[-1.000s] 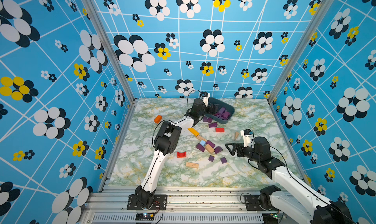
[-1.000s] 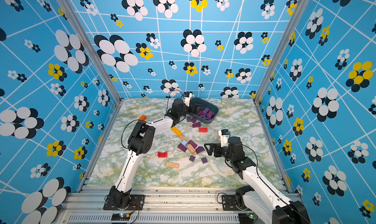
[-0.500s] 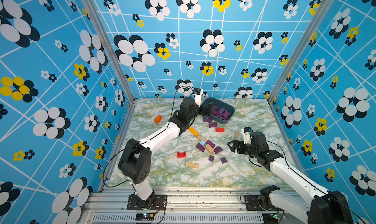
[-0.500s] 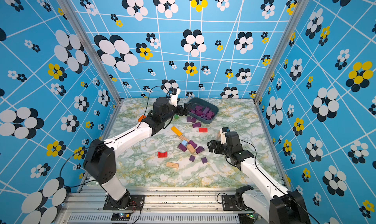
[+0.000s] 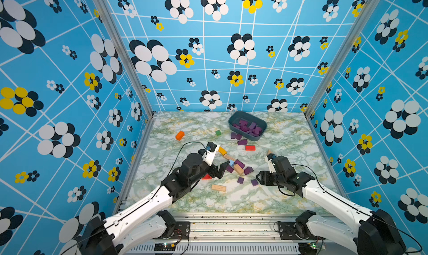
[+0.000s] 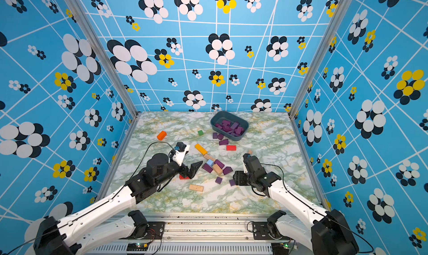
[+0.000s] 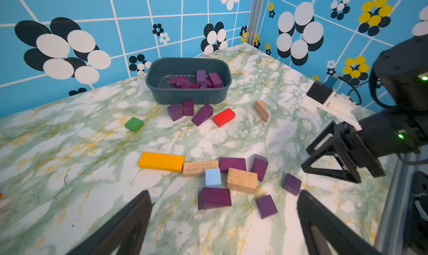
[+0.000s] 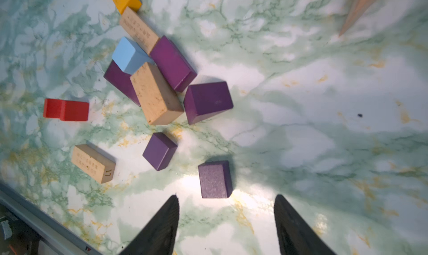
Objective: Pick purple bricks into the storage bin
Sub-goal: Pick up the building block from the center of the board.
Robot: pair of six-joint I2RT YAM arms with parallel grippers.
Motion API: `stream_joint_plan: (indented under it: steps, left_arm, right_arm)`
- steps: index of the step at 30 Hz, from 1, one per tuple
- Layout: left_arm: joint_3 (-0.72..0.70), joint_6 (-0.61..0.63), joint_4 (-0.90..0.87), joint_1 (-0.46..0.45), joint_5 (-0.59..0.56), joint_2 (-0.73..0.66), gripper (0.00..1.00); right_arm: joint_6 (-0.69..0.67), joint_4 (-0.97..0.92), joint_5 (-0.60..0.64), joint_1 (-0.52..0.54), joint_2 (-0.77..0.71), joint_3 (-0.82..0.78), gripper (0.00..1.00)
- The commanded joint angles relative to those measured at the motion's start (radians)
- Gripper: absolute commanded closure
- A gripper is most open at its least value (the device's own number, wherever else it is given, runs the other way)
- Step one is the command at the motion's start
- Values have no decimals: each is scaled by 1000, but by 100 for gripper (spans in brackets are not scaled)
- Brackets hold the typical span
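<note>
The dark storage bin (image 5: 234, 117) stands at the back of the table with several purple bricks (image 5: 249, 127) in it. Three more purple bricks (image 7: 202, 114) lie just in front of its wall. Several others (image 8: 172, 64) sit in a mixed cluster mid-table. My left gripper (image 7: 223, 193) hovers wide open over the near side of that cluster, holding nothing. My right gripper (image 8: 226, 197) is open low over the table. A lone purple cube (image 8: 214, 179) lies just beyond its fingertips (image 8: 172, 201), outside the gap. In a top view that cube (image 5: 254, 182) lies right beside the right gripper (image 5: 259, 177).
The cluster also holds a yellow bar (image 7: 161, 161), two tan blocks (image 7: 242, 180) and a light-blue cube (image 7: 213, 177). A tan block (image 5: 218, 188) and a red block (image 8: 66, 109) lie nearer the front. An orange block (image 5: 179, 135), a green cube (image 5: 218, 132), a red block (image 5: 250, 147) and a tan wedge (image 7: 261, 110) lie apart.
My left arm has swung back from the bin to the middle cluster, with its gripper open. My right gripper has crept toward the lone purple cube and its fingers stand closer together.
</note>
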Motion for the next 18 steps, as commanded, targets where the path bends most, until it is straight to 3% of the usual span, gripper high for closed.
stream_joint_plan:
  steps: [1,6,18]
  left_arm:
    - [-98,17,61,-6,112,-111,1]
    - [-204,-10,240,-9,214,-126,1]
    - [-282,-3,410,-21,234,55,1]
  right_arm:
    - [44,-38,97,45,7,-8,33]
    - [87,29,113,63,9,-63,33]
    - [80,96,107,95,96,-59,42]
